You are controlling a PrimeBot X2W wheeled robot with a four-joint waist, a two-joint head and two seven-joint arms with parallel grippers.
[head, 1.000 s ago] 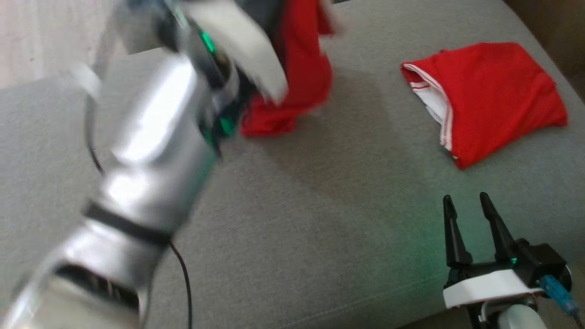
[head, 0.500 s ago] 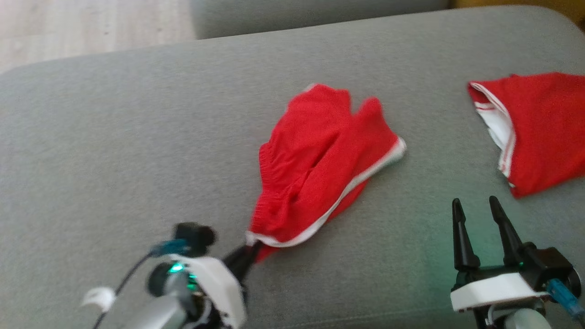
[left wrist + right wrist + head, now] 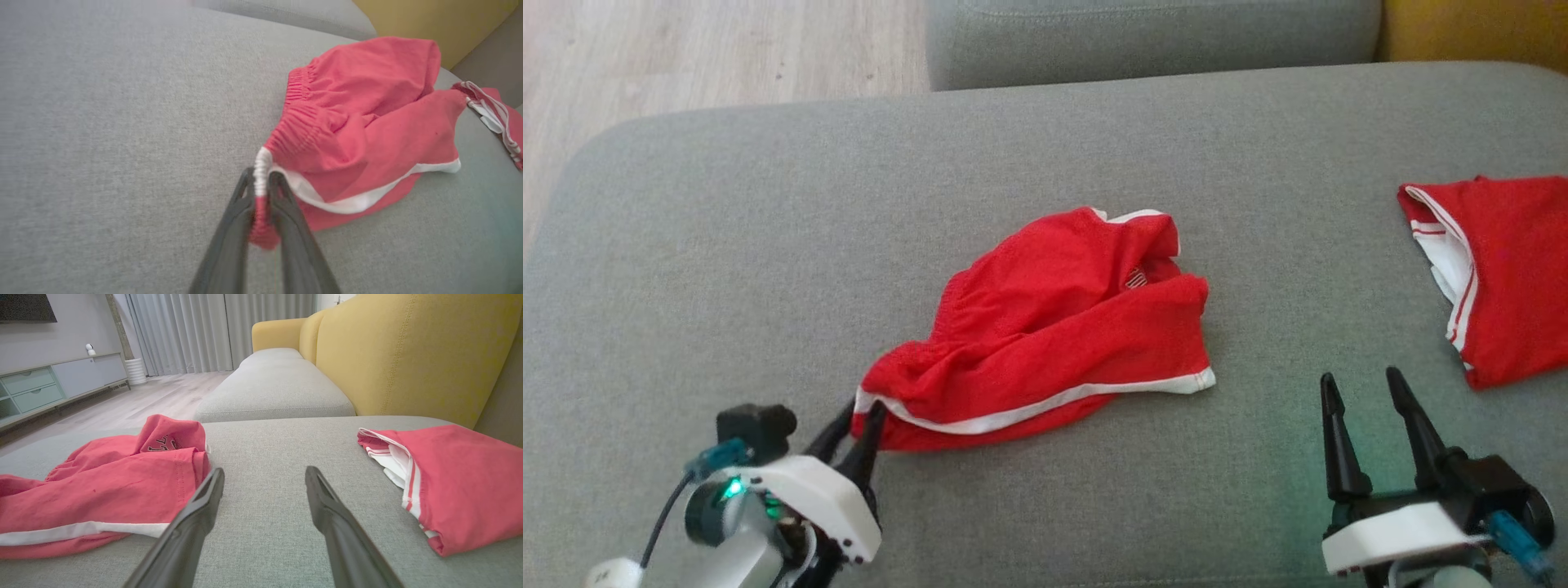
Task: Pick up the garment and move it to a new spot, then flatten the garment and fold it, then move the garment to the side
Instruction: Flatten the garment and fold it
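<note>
The red shorts [image 3: 1045, 327] look light and floppy; left hand [image 3: 859, 416] pinches their waistband corner, right hand [image 3: 1362, 384] gapes empty.

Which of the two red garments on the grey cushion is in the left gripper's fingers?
The crumpled red shorts with white trim, mid-cushion; the left gripper pinches their corner. The folded red garment lies apart.

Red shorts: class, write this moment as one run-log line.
red shorts: crumpled on grey cushion | left gripper: shut on waistband corner | right gripper: open, empty | folded red garment: apart, untouched
</note>
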